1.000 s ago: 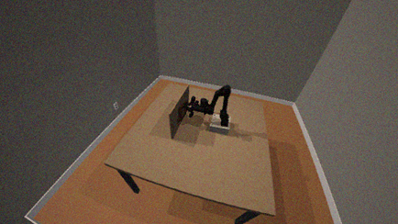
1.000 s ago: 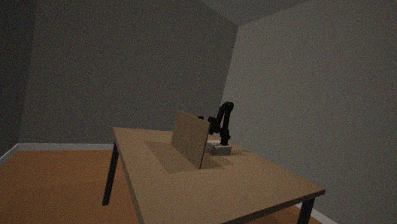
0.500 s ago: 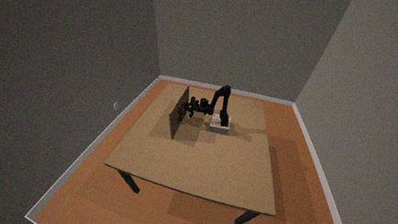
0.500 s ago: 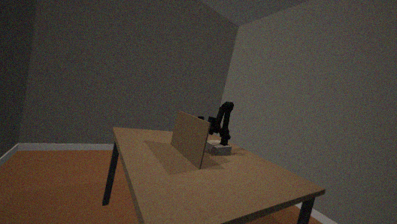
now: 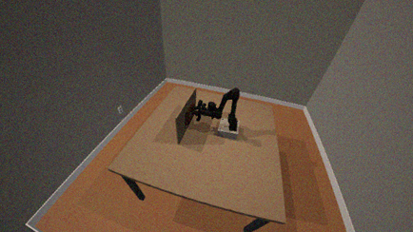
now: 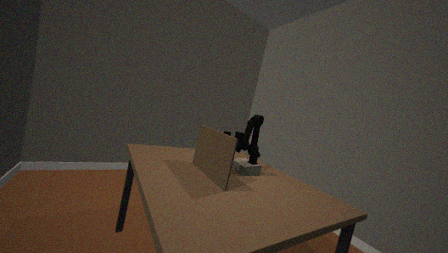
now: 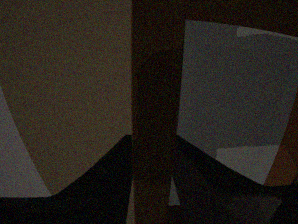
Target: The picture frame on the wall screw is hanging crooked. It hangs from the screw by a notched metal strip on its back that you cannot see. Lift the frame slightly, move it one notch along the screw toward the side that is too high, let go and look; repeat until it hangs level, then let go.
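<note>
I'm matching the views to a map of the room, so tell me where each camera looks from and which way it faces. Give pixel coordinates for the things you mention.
Top: high above the table (image 5: 210,174) (image 6: 263,216), tilted down across it; it shows the arm (image 5: 235,95) (image 6: 257,123), its base block and the upright panel (image 5: 182,131) (image 6: 214,154) from the arm's side.
Exterior: lower, beyond the panel, facing its back; the arm stands partly behind it.
Wrist: on the arm by the gripper (image 7: 154,135), facing past its dark fingers, closed on a brown bar of the picture frame (image 7: 157,90).
Top and exterior share table, panel and arm.
</note>
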### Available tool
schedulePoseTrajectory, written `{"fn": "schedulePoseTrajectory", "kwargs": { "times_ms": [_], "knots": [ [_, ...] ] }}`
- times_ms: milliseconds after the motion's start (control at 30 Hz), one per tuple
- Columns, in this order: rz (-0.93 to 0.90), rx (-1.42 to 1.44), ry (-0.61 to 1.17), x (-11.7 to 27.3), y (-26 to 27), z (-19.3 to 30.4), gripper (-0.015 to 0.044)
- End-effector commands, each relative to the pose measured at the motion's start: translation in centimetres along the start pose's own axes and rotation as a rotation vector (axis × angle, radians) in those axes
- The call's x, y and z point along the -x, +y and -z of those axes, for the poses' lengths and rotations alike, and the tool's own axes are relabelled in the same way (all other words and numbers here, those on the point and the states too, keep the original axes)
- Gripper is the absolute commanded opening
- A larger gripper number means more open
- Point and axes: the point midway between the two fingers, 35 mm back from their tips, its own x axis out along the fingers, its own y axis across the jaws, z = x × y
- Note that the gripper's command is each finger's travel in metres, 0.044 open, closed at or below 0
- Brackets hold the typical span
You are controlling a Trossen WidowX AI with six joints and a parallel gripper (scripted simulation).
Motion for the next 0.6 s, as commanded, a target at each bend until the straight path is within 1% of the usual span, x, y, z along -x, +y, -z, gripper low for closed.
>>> {"fn": "schedulePoseTrajectory", "kwargs": {
  "times_ms": [0,567],
  "knots": [
    [0.001,0.025,-0.001,-0.01,0.0,0.02,0.0],
    [0.001,0.112,-0.002,-0.02,0.06,0.05,0.0]
  ]
}}
